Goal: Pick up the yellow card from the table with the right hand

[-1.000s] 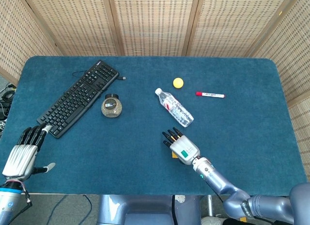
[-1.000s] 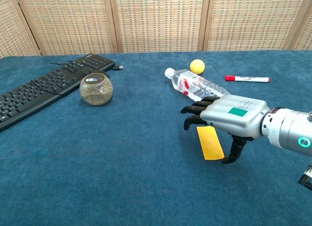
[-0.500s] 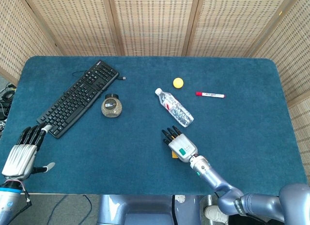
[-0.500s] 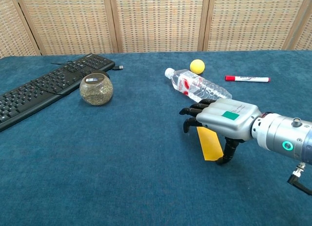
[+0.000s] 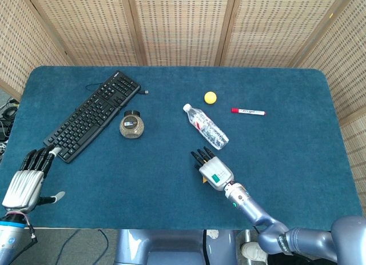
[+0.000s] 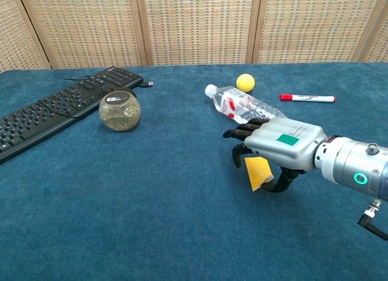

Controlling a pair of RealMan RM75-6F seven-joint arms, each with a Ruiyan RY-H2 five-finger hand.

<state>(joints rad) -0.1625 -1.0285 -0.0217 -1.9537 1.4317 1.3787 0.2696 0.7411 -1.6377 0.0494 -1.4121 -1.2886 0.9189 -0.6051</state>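
Observation:
The yellow card (image 6: 257, 171) lies under my right hand (image 6: 280, 146) near the table's front middle. Its near end is tilted up off the blue cloth, with the thumb curled under it and the fingers over its top. In the head view only a yellow sliver of the card (image 5: 203, 179) shows beside the right hand (image 5: 214, 172). My left hand (image 5: 26, 182) rests at the front left edge of the table, fingers apart and holding nothing.
A clear water bottle (image 6: 242, 105) lies just behind the right hand. A yellow ball (image 6: 245, 82) and a red marker (image 6: 307, 98) lie further back. A round jar (image 6: 120, 110) and a black keyboard (image 6: 54, 108) are to the left.
The right thumb has curled in under the card, and the card's near end has risen off the cloth. The left hand has not moved.

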